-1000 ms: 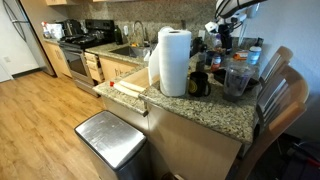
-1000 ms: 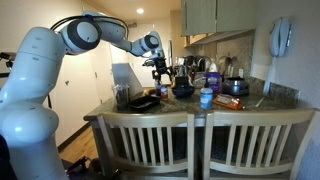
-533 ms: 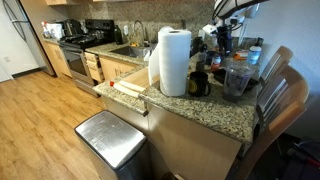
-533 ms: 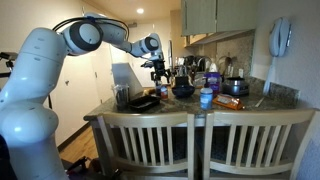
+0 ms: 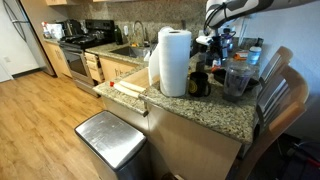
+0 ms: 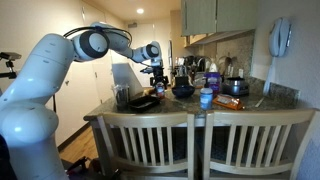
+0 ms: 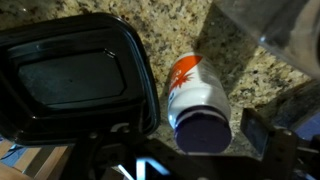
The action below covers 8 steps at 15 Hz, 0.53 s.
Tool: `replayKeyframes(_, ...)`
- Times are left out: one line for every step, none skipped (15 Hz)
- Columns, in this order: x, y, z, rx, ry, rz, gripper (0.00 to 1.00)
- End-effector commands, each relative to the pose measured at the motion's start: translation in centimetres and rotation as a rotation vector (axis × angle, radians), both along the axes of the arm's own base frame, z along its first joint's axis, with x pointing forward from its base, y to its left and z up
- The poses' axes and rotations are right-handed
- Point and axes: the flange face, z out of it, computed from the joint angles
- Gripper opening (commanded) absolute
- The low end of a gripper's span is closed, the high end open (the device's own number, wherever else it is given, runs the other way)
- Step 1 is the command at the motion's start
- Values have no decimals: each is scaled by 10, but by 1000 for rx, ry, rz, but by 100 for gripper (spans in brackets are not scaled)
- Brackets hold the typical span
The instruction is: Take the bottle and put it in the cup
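In the wrist view a white bottle (image 7: 195, 90) with an orange label and a dark blue cap stands upright on the granite counter. My gripper (image 7: 195, 140) is open, with one finger on each side of the bottle's top and not closed on it. A clear plastic cup (image 7: 270, 25) shows at the top right of the wrist view. It also stands near the counter edge in both exterior views (image 6: 122, 96) (image 5: 237, 80). In both exterior views my gripper (image 6: 158, 72) (image 5: 213, 45) hangs low over the counter. The bottle (image 6: 163, 90) is a small shape under it.
A black tray (image 7: 80, 70) (image 6: 145, 101) lies right beside the bottle. A paper towel roll (image 5: 174, 62) and a black mug (image 5: 198, 84) stand on the counter. A blue cup (image 6: 206, 98), pots and clutter crowd the back. Two chairs (image 6: 150, 140) line the counter edge.
The arm has bent and the gripper has come down a little toward the counter, over the bottle. The objects on the counter have not moved.
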Motion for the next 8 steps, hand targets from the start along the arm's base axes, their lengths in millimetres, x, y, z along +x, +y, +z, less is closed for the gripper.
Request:
replayKeyframes(0,0,1,0,1,0,100)
replayKeyframes(0,0,1,0,1,0,100)
replayKeyframes(0,-1,0,8,0,3,100)
replayKeyframes(0,-2,1,19,6,13,75)
replayKeyframes(0,-3,0,21,0,11,74)
replayKeyframes(-1,-4,0,22,-1,8,66)
replayKeyframes(-2,-5,1,22,-2,4,58)
replayKeyframes(-2,-6,0,21,-5,1,52)
